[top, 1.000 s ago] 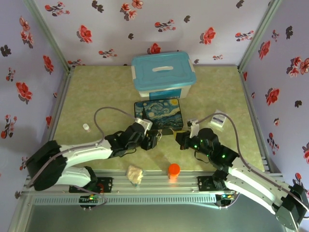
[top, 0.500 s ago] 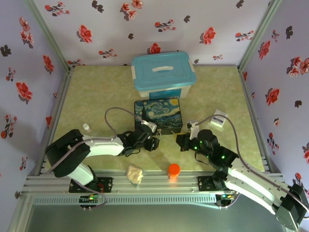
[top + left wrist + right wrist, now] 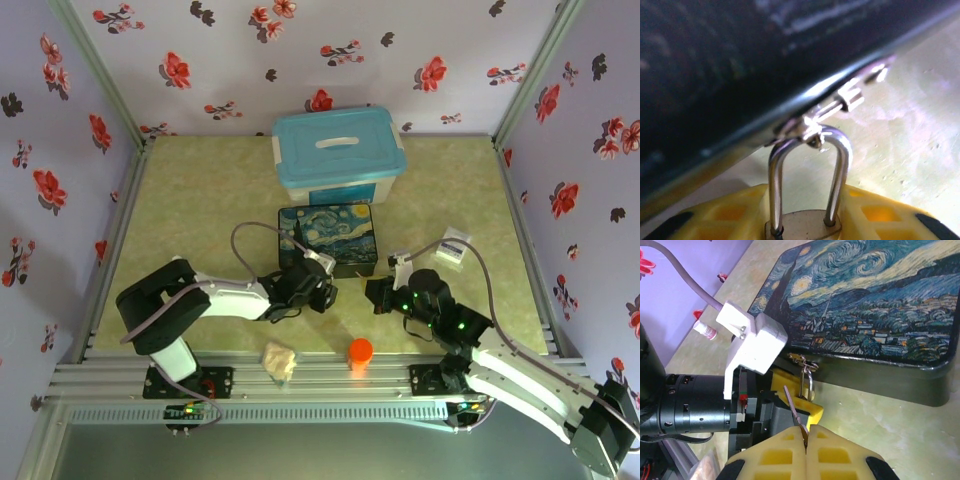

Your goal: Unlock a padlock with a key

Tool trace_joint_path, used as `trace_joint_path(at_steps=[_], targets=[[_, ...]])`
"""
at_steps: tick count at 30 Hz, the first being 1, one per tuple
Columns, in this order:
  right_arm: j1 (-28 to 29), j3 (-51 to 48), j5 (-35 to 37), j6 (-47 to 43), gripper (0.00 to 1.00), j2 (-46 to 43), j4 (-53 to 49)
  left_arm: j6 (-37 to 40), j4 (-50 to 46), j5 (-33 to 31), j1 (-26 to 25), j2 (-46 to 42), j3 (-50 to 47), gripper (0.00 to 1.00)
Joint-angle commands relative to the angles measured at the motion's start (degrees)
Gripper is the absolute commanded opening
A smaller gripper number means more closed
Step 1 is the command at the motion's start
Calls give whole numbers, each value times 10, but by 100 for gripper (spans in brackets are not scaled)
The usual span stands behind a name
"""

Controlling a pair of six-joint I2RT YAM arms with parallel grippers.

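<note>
The brass padlock [image 3: 805,226] hangs by its silvery shackle [image 3: 774,185] from the latch on the front edge of the dark night-sky box [image 3: 328,238]. My left gripper [image 3: 805,212] is at the box's front edge. Its yellow pads [image 3: 710,212] are on both sides of the padlock body, and it is closing on the padlock. In the right wrist view the shackle [image 3: 807,382] rises from the left gripper's yellow finger [image 3: 810,410]. My right gripper [image 3: 806,437] is shut on the thin dark key [image 3: 791,402]. The key points up-left, its tip a short way from the padlock.
A blue-lidded tub [image 3: 338,155] stands behind the box. An orange cap [image 3: 360,350] and a crumpled beige lump [image 3: 280,362] lie at the near edge. A small vial [image 3: 178,263] sits at the left. A white packet [image 3: 455,247] lies at the right.
My left arm has reached right, bringing its gripper to the box's front edge, and its jaws have narrowed around the padlock. The right arm has kept still with the key.
</note>
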Motion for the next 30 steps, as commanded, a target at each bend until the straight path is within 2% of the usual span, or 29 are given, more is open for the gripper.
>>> trace_joint_path(at_steps=[1, 9, 13, 16, 19, 23, 30], targets=[[-3, -18, 10, 15, 0, -4, 29, -38, 52, 6, -7, -2, -15, 34], [-3, -34, 11, 28, 0, -4, 43, -71, 22, -2, -18, 6, 5, 27], [-3, -38, 1, 36, 0, -3, 41, -144, 17, -3, -17, -1, 9, 26], [-3, -50, 0, 35, 0, 3, 41, -211, 26, 0, -16, -12, 8, 18], [-3, -68, 14, 37, 0, 13, 55, -251, 57, 9, -17, -12, 4, 17], [-3, -76, 7, 24, 0, 54, 83, -279, 57, 15, -17, -12, 16, 12], [20, -67, -9, -17, 0, 134, 139, -360, 98, 17, -16, -17, 11, 12]])
